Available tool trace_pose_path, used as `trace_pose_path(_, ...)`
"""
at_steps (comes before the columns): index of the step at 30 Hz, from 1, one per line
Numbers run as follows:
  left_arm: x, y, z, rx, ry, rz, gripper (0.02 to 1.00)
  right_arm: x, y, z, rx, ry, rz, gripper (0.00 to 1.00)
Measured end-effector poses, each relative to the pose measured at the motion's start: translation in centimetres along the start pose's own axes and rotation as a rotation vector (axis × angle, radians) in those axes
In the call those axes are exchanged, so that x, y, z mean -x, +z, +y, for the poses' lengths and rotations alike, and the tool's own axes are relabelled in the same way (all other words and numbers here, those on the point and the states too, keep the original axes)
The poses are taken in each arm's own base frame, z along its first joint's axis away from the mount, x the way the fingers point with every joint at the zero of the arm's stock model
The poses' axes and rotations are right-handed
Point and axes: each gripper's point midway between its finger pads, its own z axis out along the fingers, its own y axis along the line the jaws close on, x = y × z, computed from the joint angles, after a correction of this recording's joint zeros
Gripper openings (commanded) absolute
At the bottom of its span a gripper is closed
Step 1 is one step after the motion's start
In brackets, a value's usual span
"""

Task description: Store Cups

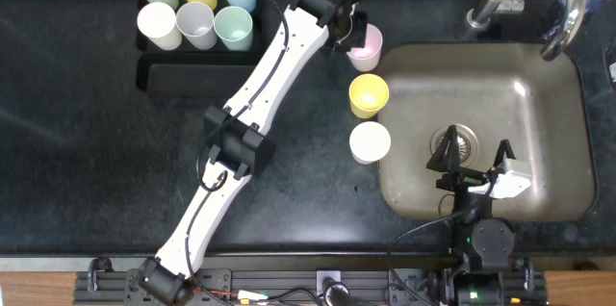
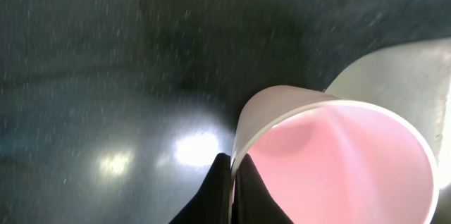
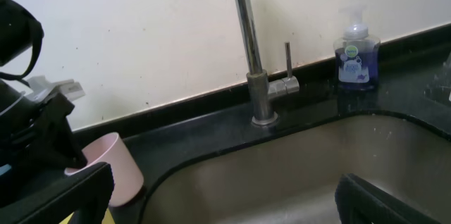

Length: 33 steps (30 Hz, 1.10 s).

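Firmly clamped on the rim of the pink cup [image 1: 367, 52]: left claw [image 1: 354, 29], at the far-left corner edge of the sink [image 1: 539, 104]. Just beside, along that edge, yellow cup [image 1: 369, 94], then white cup [image 1: 370, 141]. Spread apart over the sink: right claw [image 1: 472, 157]. Wide stretch of counter [image 1: 77, 152] from there to the cup tray [image 1: 183, 75].

Dark countertop [image 1: 77, 152] holds tray [image 1: 192, 73], yellow cup [image 1: 368, 94], white cup [image 1: 370, 141].

pink cup [image 1: 365, 48], yellow cup [image 1: 369, 94], black counter [image 1: 96, 152], perhaps speckled

Overhead looks down; 2 wrist views apparently share pink cup [image 2: 338, 160].
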Motion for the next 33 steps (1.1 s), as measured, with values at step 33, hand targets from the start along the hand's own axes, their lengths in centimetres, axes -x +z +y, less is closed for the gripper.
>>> trace_pose_path(33,-7.6,-16.9,38.0,0.423,-0.829,0.071,0.036,0.0,0.0,0.0,0.0,0.0,0.0,0.998)
